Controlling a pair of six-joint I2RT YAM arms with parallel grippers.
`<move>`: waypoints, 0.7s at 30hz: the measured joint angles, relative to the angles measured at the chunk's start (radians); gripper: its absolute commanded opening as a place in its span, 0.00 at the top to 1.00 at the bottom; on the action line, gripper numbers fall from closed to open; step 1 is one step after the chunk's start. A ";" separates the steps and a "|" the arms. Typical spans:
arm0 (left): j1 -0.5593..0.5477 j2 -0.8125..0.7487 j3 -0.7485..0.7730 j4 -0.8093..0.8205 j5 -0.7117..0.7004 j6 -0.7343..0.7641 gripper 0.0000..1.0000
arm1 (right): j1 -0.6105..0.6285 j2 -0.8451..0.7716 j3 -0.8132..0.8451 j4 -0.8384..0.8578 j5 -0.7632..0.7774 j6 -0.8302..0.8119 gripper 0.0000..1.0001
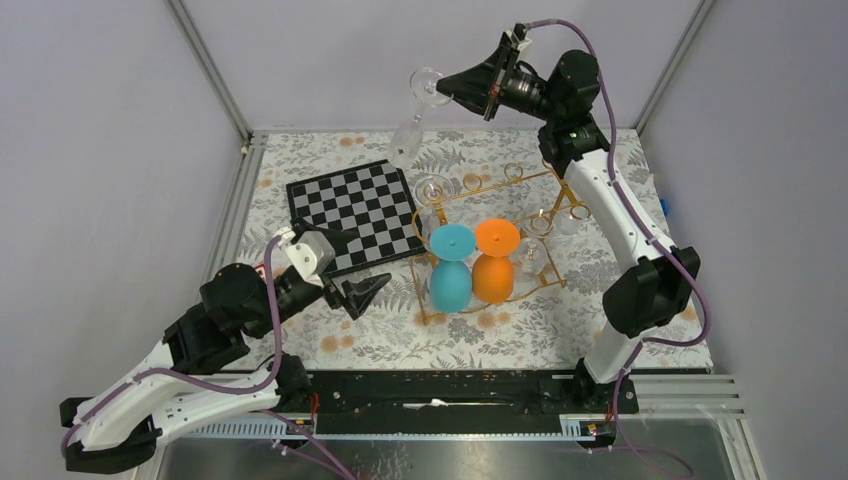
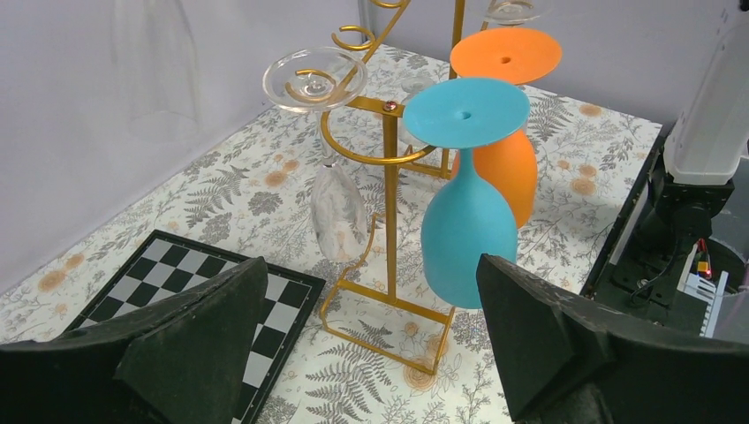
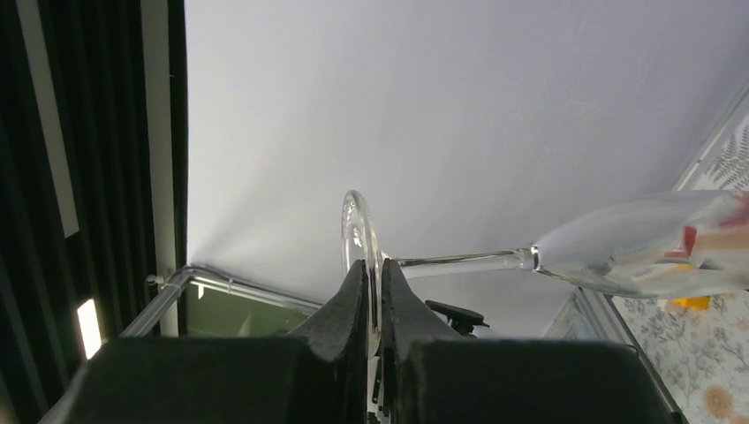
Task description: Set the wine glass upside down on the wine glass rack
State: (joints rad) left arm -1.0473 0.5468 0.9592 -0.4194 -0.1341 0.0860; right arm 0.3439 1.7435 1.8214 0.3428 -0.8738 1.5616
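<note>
While the right arm stood raised over the far side of the table (image 1: 520, 335), its right gripper (image 3: 371, 276) was pinched shut on the thin round foot of the wine glass (image 1: 408, 128). From the wrist view, the two black fingers (image 3: 351, 291) met on the foot's edge, one on each face. The stem ran off sideways from between them to the clear bowl, which lay well clear of the jaws. From above, the glass hung in the air against the back wall. Its foot was at the fingertips and its bowl slanted away from them. It was off the table and touched nothing but the gripper.

The wine glass rack (image 2: 389, 203), a gold wire stand, stood below and to the near side of that glass, apart from it. A teal glass (image 1: 451, 270) and an orange glass (image 1: 494, 262) hung on it side by side, feet up and bowls down. A clear glass (image 2: 338, 212) hung the same way from a curled loop at the rack's left end. More clear glass showed on the rack's right side, too faint to count.

The left gripper (image 2: 371, 265) was held well up in the air near the chessboard (image 1: 355, 210) with its jaws spread wide and nothing between them. It pointed toward the rack without touching it.
</note>
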 measured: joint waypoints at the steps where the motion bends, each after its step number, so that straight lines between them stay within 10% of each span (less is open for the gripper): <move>1: 0.000 -0.002 0.000 -0.002 -0.003 -0.005 0.01 | 0.000 -0.007 -0.012 -0.002 0.002 -0.013 1.00; 21: 0.000 0.001 -0.021 -0.003 -0.053 -0.137 0.01 | -0.055 -0.311 -0.439 -0.179 0.098 -0.295 1.00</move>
State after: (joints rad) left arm -1.0473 0.5476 0.9382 -0.4229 -0.1871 -0.0513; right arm 0.2886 1.4322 1.3823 0.1635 -0.7753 1.2667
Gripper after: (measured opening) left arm 0.989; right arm 0.050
